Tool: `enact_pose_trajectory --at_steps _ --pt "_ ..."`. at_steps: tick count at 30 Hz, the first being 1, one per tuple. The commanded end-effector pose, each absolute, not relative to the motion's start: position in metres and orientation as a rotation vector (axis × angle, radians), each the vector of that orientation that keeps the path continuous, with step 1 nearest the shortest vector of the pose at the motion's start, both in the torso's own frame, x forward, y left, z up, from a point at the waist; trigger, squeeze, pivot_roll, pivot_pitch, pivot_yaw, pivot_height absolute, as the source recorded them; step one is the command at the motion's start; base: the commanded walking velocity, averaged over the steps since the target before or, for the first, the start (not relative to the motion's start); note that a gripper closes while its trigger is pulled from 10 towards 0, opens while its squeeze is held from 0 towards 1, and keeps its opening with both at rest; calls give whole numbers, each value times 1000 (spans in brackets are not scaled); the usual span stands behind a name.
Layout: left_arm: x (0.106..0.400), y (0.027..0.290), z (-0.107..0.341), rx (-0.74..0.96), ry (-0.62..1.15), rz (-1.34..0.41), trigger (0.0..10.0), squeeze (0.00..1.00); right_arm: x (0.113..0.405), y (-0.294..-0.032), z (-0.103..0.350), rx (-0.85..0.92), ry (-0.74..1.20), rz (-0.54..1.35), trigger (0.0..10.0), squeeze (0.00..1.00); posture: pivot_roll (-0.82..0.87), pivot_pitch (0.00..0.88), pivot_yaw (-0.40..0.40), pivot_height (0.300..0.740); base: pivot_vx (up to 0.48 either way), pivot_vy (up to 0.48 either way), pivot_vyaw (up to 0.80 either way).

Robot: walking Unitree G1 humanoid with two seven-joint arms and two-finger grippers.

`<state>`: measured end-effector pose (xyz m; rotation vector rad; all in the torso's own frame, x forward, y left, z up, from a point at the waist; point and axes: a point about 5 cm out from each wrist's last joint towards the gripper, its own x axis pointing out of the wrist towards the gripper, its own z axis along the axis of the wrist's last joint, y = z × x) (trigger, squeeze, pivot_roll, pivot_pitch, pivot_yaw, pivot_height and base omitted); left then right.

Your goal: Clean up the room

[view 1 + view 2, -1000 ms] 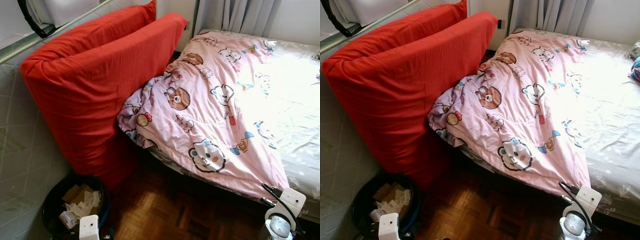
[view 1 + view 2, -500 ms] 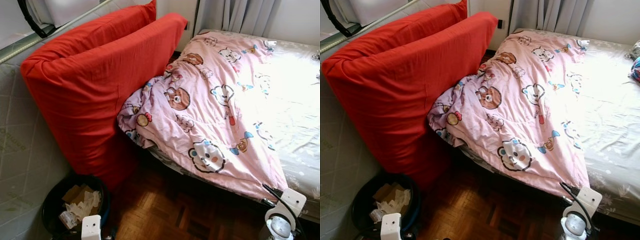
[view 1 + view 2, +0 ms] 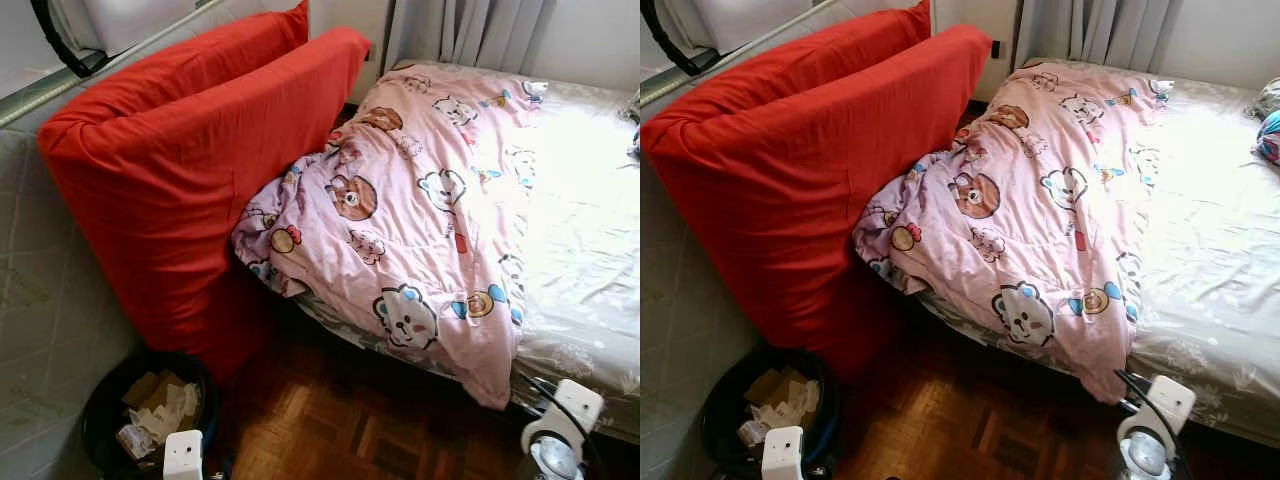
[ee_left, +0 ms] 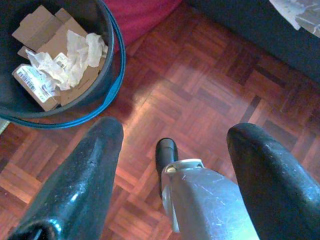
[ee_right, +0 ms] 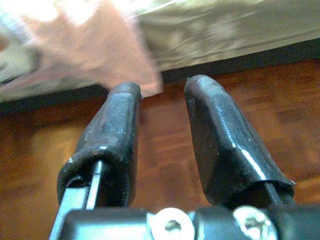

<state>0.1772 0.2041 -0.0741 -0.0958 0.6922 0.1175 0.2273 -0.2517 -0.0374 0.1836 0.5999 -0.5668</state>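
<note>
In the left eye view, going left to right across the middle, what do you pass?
Pale quilted mattress → red cushion → pink cartoon blanket → white bed sheet.

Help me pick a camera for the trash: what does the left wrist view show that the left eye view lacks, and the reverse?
Left wrist view: the left gripper, fingers apart, and a close look at cardboard and paper in the bin. Left eye view: the pink quilt. Both: the bin, the wood floor, and parts of the red mattress and the bed.
</note>
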Motion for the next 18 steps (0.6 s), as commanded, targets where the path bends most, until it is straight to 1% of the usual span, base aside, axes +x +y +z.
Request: enact_pose_trajectory --at_steps 1,2,3,6,8,10,14,18 --pt "168 206 -80 -86 745 123 10000 0 221 -239 -48 199 671 -464 10000 0 -43 113 18 740 0 0 0" --pt "167 206 -80 -83 753 122 10000 0 219 -230 -52 188 697 -381 10000 0 -46 110 19 740 0 0 0" --pt "166 207 -81 -79 764 123 10000 0 216 -216 -58 159 733 -257 10000 0 -44 107 19 740 0 0 0" --pt "166 208 -81 -71 775 124 10000 0 209 -203 -65 122 773 -162 10000 0 -42 101 20 740 0 0 0" --pt "166 209 -81 -67 779 123 10000 0 207 -201 -67 122 783 -152 10000 0 -42 101 20 740 0 0 0" --pt "165 210 -82 -55 799 126 10000 0 199 -196 -73 106 834 -128 10000 0 -41 95 22 740 0 0 0" --pt "163 214 -83 -56 820 151 10000 0 189 -191 -79 86 879 -93 10000 0 -40 91 23 740 0 0 0" --pt "162 215 -84 -75 825 179 10000 0 178 -193 -84 85 901 -104 10000 0 -44 81 24 740 0 0 0"
